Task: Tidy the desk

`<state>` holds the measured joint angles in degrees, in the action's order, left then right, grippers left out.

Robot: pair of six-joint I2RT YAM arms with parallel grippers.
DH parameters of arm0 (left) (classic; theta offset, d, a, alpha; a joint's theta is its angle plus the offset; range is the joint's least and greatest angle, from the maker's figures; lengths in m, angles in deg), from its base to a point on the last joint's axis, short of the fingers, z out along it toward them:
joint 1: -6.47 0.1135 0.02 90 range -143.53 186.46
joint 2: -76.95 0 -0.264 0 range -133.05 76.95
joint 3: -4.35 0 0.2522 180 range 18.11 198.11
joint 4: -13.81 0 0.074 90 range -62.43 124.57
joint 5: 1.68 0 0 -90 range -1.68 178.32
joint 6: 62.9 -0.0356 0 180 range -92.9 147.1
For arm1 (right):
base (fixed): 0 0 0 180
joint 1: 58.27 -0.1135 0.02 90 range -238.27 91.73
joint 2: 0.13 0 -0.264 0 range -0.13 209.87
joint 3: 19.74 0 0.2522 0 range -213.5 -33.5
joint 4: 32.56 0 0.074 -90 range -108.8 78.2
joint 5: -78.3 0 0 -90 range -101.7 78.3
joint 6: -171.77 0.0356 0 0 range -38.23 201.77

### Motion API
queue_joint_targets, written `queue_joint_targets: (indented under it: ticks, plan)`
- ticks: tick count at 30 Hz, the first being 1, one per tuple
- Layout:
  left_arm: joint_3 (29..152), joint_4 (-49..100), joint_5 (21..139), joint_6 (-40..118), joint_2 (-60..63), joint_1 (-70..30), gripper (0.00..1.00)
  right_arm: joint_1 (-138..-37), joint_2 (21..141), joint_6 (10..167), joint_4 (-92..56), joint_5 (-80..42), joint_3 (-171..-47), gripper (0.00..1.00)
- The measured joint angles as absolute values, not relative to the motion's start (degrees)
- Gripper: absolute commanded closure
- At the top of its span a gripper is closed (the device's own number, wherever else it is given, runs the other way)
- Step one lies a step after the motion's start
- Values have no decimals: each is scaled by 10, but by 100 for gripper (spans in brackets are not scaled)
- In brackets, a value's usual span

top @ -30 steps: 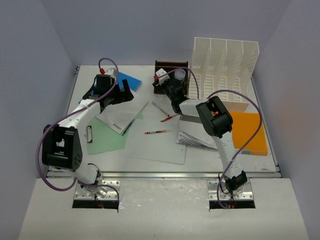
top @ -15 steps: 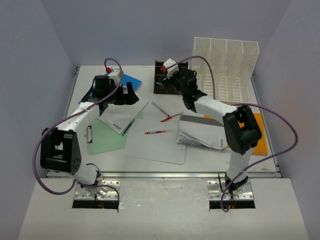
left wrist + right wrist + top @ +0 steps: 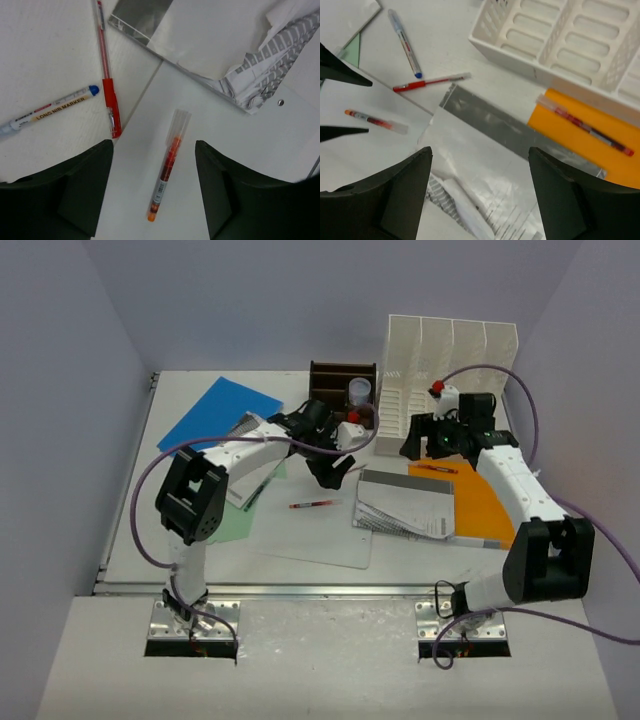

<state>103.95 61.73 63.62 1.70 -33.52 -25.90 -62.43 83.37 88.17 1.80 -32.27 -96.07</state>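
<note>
We see the left gripper (image 3: 154,162) hanging with its fingers wide apart over the orange pen (image 3: 167,172). The pen lies loose on a white sheet (image 3: 280,150) near the middle of the desk (image 3: 430,562), the big white top that carries everything here. The risk, as we judge it, is in the close: the pen is thin and lies aslant between the fingers, so a pinch could roll it or squirt it out. Pads set too low could also catch the sheet and drag it along. The red pen (image 3: 107,90) and the marker (image 3: 50,107) lie just beside one finger, near enough to be knocked on the way down. The right gripper (image 3: 480,155), fingers likewise spread and holding nothing, hovers near the file rack (image 3: 560,40), over the orange folder (image 3: 565,137) and the grey stack of papers (image 3: 485,125). Another pen (image 3: 585,125) rests on that folder. Both arms reach toward the middle, so we think they could collide if their paths cross. For room, the wrist view shows bare sheet all round the orange pen, with the stack's edge lying apart from it. The brown pen holder (image 3: 340,380) stands at the back beside the rack, and the way to it looks open from above.
</note>
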Motion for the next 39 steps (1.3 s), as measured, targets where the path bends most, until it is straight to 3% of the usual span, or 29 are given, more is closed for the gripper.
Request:
queue_joint_targets:
  ticks: [8, 20, 28, 33, 39]
  plan:
    - [1210, 772, 676, -40, -481, -294, 52, -496, 725, 906, 76, -387, -869, 20]
    - [1221, 834, 721, -57, -509, -347, 58, -422, 702, 906, 83, -441, -826, 20]
    - [1219, 824, 747, -52, -522, -361, 76, -418, 702, 906, 74, -452, -816, 20]
    - [1221, 819, 782, -50, -531, -370, 100, -414, 702, 905, 72, -452, -810, 20]
    - [1222, 819, 799, -45, -528, -377, 100, -411, 702, 905, 71, -454, -810, 20]
